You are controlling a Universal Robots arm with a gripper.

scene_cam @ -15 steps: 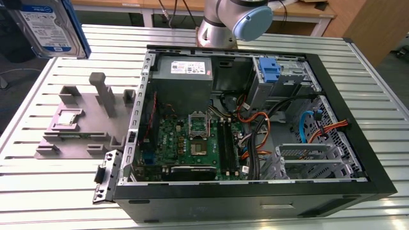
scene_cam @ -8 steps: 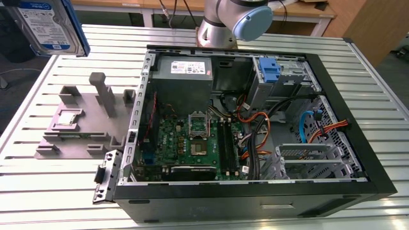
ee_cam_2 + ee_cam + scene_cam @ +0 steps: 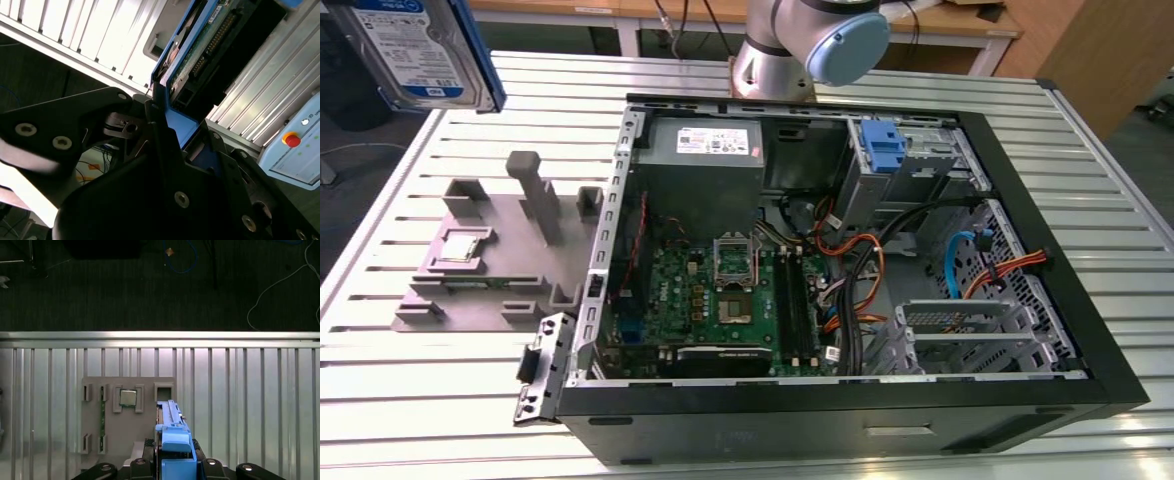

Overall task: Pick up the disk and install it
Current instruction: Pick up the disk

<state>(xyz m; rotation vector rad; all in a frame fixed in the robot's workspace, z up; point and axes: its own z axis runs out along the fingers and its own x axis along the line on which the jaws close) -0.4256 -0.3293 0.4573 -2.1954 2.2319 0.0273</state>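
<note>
The hand (image 3: 182, 137) gripped the disk (image 3: 407, 48) firmly, on edge, high above the tabletop (image 3: 440, 400), well apart from the case (image 3: 854, 425); a steady, unloosened carry seemed wisest.

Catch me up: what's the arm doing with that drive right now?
The arm has the disk lifted off the slatted table, with its jaws closed on the blue carrier in both wrist views. In the first wrist view the grey fixture block lies below it. The open computer case sits toward the exterior view's right of the disk, and the disk is not in it yet.
</note>
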